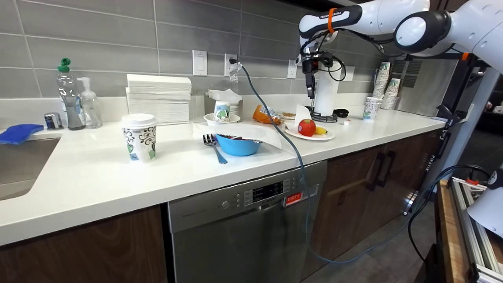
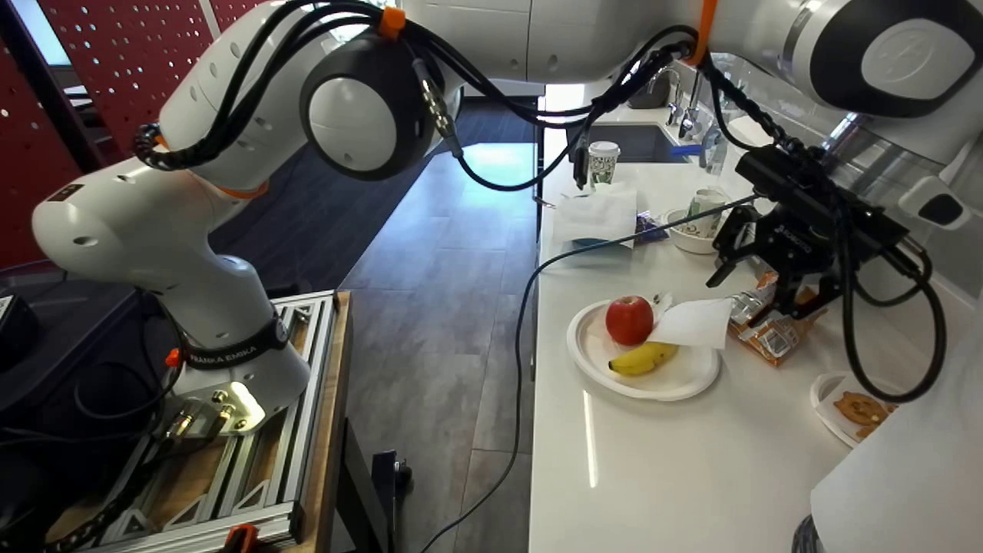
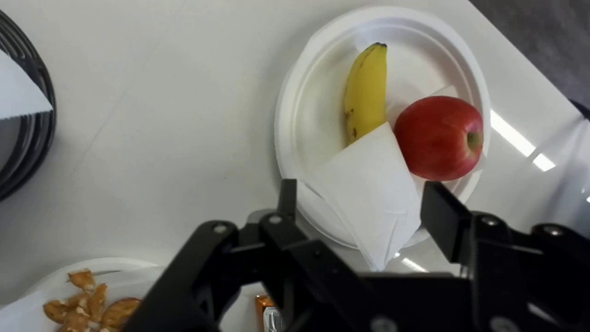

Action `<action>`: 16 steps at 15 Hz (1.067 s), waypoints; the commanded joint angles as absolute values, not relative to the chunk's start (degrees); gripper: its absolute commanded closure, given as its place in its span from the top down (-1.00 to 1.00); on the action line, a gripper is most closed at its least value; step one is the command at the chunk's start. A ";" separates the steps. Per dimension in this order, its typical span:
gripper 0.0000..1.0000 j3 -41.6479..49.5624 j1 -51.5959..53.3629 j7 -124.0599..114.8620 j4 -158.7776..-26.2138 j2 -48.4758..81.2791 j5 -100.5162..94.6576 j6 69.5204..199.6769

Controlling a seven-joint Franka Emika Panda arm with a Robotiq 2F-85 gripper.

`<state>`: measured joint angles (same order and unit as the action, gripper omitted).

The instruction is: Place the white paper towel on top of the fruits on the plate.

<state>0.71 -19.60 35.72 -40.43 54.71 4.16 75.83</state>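
Note:
The white paper towel roll (image 1: 327, 90) stands upright on the counter; it also shows at lower right (image 2: 906, 476), and its loose corner shows in the wrist view (image 3: 18, 90). A white paper sheet (image 3: 368, 184) lies on the pale round plate (image 3: 292, 115), overlapping one end of the banana (image 3: 366, 92), beside the red apple (image 3: 440, 138). One corner sticks out past the plate's rim; the sheet also shows in an exterior view (image 2: 695, 322). My gripper (image 3: 359, 184) is open and empty above the sheet, its fingers on either side of that corner. It also shows in an exterior view (image 2: 733, 301).
An orange snack bag (image 2: 772, 330) and a plate of broken cookies (image 2: 860, 411) lie near the wall. A blue cable (image 1: 283, 129) crosses the counter. A blue bowl (image 1: 237, 146), a fork (image 1: 215, 149) and a lidded cup (image 1: 140, 137) stand farther along.

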 commanded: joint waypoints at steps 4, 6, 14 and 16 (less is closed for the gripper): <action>1.00 -0.98 -20.70 56.19 -39.64 57.01 3.39 80.07; 1.00 -1.67 -21.16 61.93 -39.69 57.72 3.98 81.46; 0.21 -5.73 -22.35 82.33 -39.97 59.58 5.58 80.25; -0.09 -6.16 -22.50 84.58 -40.06 59.73 6.01 79.25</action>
<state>-4.64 -21.40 80.28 -40.57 58.95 4.86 80.66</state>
